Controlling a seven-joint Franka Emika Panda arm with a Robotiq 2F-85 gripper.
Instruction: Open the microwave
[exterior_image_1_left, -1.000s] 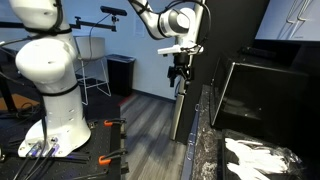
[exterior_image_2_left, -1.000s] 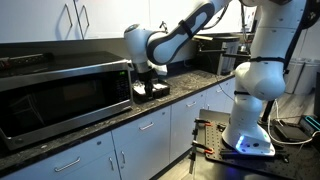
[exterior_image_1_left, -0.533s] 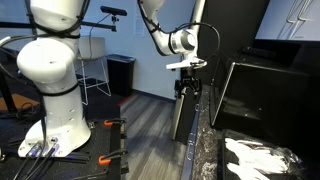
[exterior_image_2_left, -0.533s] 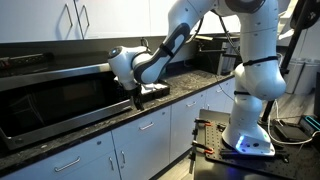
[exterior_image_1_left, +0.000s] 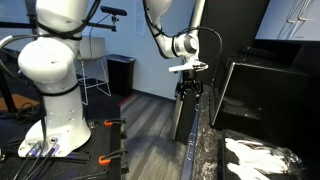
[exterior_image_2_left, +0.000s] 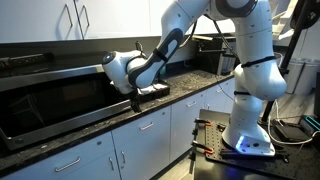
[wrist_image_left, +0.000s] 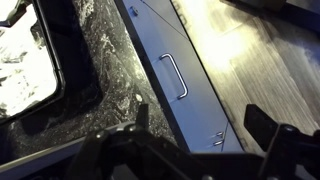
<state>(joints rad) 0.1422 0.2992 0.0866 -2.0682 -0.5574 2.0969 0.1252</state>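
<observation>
speckled stone counter (exterior_image_2_left: 190, 80) carries the microwave (exterior_image_2_left: 50, 98), with the gripper (exterior_image_2_left: 128, 93) at its front corner in both exterior views. the wrist view shows its fingers (wrist_image_left: 262, 128) spread wide, empty, above a drawer handle (wrist_image_left: 175, 77).

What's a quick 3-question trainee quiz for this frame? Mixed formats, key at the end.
1. True or false: the microwave stands on the floor.
2. Multiple choice: in the wrist view, what is on the drawer front below the countertop? A) a metal bar handle B) a round knob C) a keyhole
3. Short answer: in the wrist view, are the fingers of the hand together or apart?

Key: 1 false, it sits on the countertop; 2 A; 3 apart.
</observation>
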